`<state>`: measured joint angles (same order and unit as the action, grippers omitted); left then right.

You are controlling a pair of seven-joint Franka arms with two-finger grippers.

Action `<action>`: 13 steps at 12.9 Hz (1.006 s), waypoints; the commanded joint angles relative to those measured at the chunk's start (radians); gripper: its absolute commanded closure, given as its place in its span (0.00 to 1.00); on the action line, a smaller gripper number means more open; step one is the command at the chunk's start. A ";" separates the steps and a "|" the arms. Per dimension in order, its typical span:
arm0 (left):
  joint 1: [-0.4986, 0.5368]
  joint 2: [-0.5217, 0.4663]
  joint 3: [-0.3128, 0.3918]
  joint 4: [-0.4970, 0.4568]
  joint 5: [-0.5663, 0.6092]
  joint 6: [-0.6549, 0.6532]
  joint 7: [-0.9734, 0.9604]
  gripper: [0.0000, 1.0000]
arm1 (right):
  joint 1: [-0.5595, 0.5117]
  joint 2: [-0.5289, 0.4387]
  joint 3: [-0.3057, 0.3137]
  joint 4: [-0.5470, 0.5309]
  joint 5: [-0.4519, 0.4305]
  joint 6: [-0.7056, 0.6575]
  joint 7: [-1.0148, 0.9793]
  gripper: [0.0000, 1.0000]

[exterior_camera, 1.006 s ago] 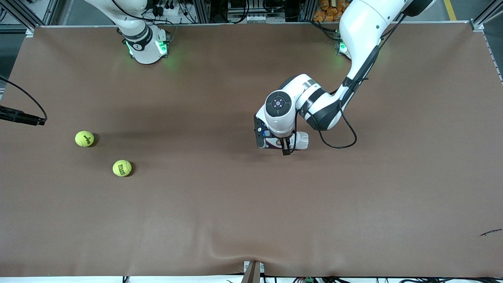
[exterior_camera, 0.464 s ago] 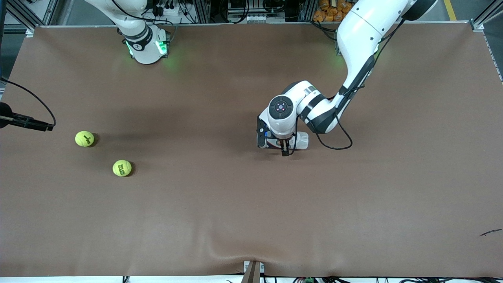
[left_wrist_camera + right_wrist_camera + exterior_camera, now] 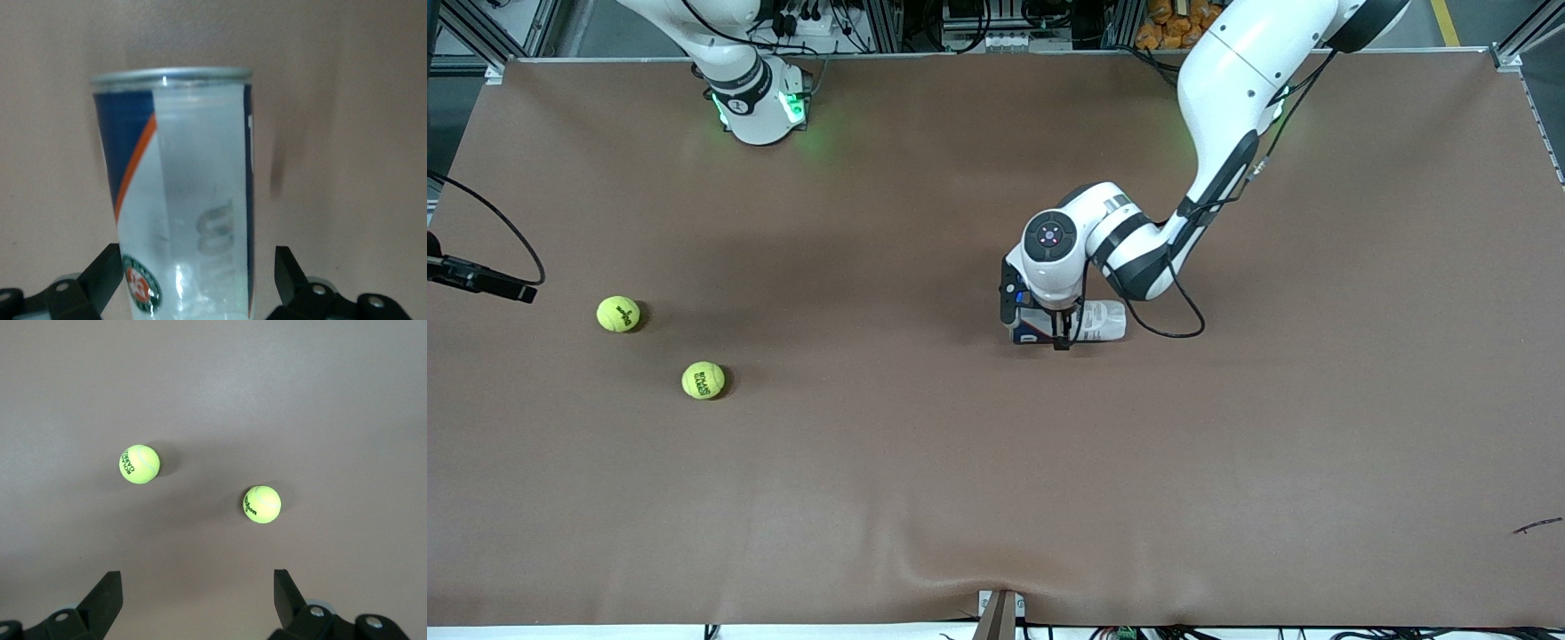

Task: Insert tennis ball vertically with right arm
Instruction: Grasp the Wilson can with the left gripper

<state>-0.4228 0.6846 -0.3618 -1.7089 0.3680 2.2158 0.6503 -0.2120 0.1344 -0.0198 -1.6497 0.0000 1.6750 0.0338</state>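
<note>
While the tabletop [image 3: 925, 498] is being covered edge to edge by a plain brown sheet, a slight ripple is being shown in it at the edge nearest the front camera. Aluminium framing, cables and equipment are being seen along the base side of the room.

A clear can [image 3: 1096, 321] with a blue and orange label is lying on its side near the middle of the tabletop. The left end effector [image 3: 197, 283] is being held low over it, its fingers [image 3: 105, 277] spread wide on either side of the can, with no contact being visible.

Two balls are resting toward the right arm's end of the tabletop, well apart from the can. One ball [image 3: 618, 314] is lying farther from the front camera; the other ball [image 3: 703, 380] is lying nearer to it. Both balls are being viewed from above by the right end effector [image 3: 197, 603], whose fingers are parted and holding nothing. In the front view, only its tip [image 3: 480, 280] is being shown at the frame's edge.
</note>
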 commanded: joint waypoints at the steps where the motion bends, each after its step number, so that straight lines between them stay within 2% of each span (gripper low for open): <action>1: 0.001 0.001 0.004 -0.032 0.023 0.063 -0.001 0.00 | 0.005 -0.038 0.001 -0.032 0.003 0.014 0.012 0.00; 5: 0.013 -0.002 0.004 -0.047 0.028 0.090 -0.003 0.04 | 0.025 -0.027 0.001 -0.041 0.003 0.072 0.012 0.00; 7: 0.012 -0.002 0.004 -0.048 0.028 0.090 -0.003 0.20 | 0.040 -0.027 0.001 -0.115 0.003 0.162 0.012 0.00; 11: 0.016 -0.016 0.000 -0.008 0.023 0.082 0.026 0.25 | 0.092 -0.022 0.000 -0.252 -0.003 0.349 0.012 0.00; 13: 0.019 -0.033 -0.002 0.023 -0.024 0.050 0.099 0.26 | 0.108 -0.003 0.001 -0.309 -0.003 0.426 0.014 0.00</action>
<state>-0.4125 0.6815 -0.3572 -1.7090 0.3694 2.2975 0.6883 -0.1178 0.1413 -0.0167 -1.8910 0.0000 2.0384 0.0348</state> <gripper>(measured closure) 0.247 0.000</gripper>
